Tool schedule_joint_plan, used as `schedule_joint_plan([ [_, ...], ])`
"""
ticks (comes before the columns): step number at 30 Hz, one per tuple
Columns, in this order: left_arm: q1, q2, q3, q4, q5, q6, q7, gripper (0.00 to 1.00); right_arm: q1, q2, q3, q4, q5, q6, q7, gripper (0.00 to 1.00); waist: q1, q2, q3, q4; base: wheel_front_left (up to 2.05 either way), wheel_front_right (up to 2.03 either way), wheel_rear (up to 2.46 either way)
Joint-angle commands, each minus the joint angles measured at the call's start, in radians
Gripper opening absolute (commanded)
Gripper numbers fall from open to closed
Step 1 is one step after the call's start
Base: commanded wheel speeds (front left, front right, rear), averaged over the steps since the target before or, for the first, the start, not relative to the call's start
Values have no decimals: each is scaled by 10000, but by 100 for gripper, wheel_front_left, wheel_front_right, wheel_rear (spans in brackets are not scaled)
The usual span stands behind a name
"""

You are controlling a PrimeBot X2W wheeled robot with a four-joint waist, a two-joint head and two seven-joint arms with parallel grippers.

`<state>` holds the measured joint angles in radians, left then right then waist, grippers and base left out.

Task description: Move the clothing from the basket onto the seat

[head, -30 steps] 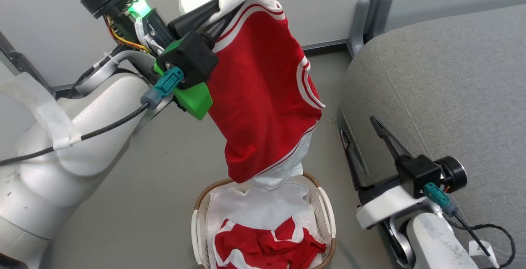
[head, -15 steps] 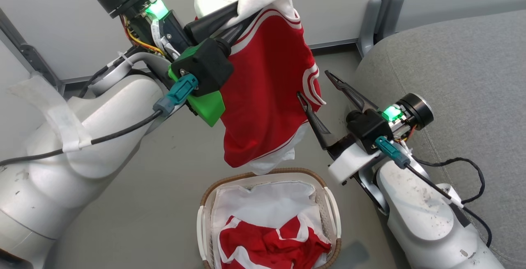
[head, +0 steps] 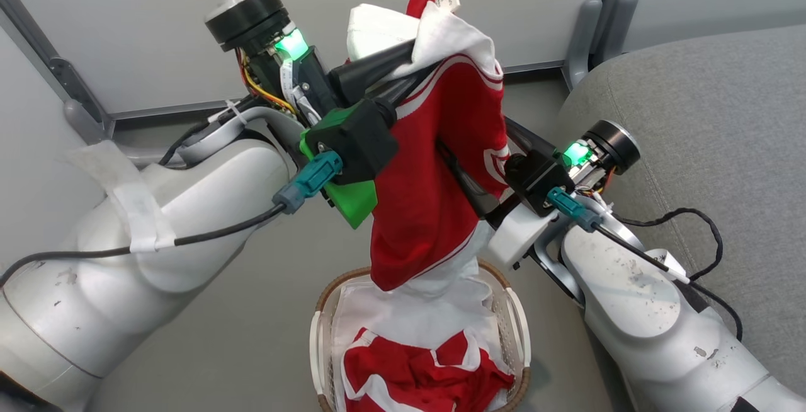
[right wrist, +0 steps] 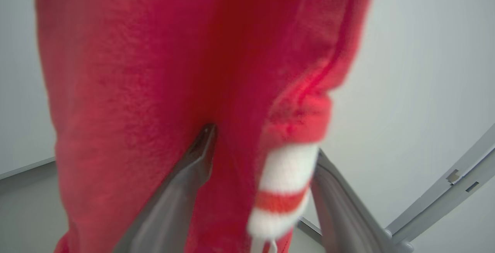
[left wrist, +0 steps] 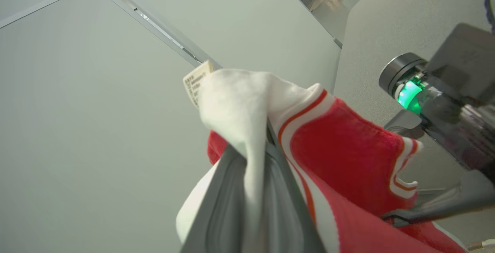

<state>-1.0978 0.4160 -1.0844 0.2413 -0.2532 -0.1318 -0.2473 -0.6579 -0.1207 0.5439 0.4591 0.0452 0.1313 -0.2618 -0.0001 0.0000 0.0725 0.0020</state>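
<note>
The left gripper [head: 423,59] was shut tight on a white edge of one piece of clothing [head: 428,210] and held it up high. The red piece hung straight down over the basket [head: 315,349], and its white bottom end reached the top of the basket. I could not tell if that end touched the white sheet [head: 378,311] inside. More red clothing [head: 415,377] lay bunched up on that sheet in the basket. The right gripper [right wrist: 263,146] was open, with one finger on each side of a red fold that had a white and red cuff. One of its fingers [right wrist: 193,160] pushed into the red cloth. The basket stood on the floor [head: 252,311], just beside the grey seat [head: 692,116], which was on the robot's right.
</note>
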Motion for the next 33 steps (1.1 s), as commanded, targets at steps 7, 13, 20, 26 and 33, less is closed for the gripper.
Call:
schedule_joint_plan([
  [7,-64,-96,-375,-259,-240,22,-114,0,-320,-53,204,-50,192,-10,-49,100,1,0,-90,79,0,0,0],
  [13,102,-59,-337,-228,-359,44,-151,0,-528,-194,982,355,560,-10,-49,0,1,0,-175,109,0,0,0],
  [20,659,140,-82,51,-817,265,-187,0,-353,-247,946,224,674,-10,-49,0,1,0,-160,65,0,0,0],
  [26,1359,317,481,310,-1436,565,-179,95,-154,-207,337,97,668,-10,-49,0,1,0,-28,23,0,0,0],
  [33,2547,172,1346,365,-2184,635,-172,100,86,-136,-345,71,509,-10,-49,0,1,0,72,15,0,0,0],
])
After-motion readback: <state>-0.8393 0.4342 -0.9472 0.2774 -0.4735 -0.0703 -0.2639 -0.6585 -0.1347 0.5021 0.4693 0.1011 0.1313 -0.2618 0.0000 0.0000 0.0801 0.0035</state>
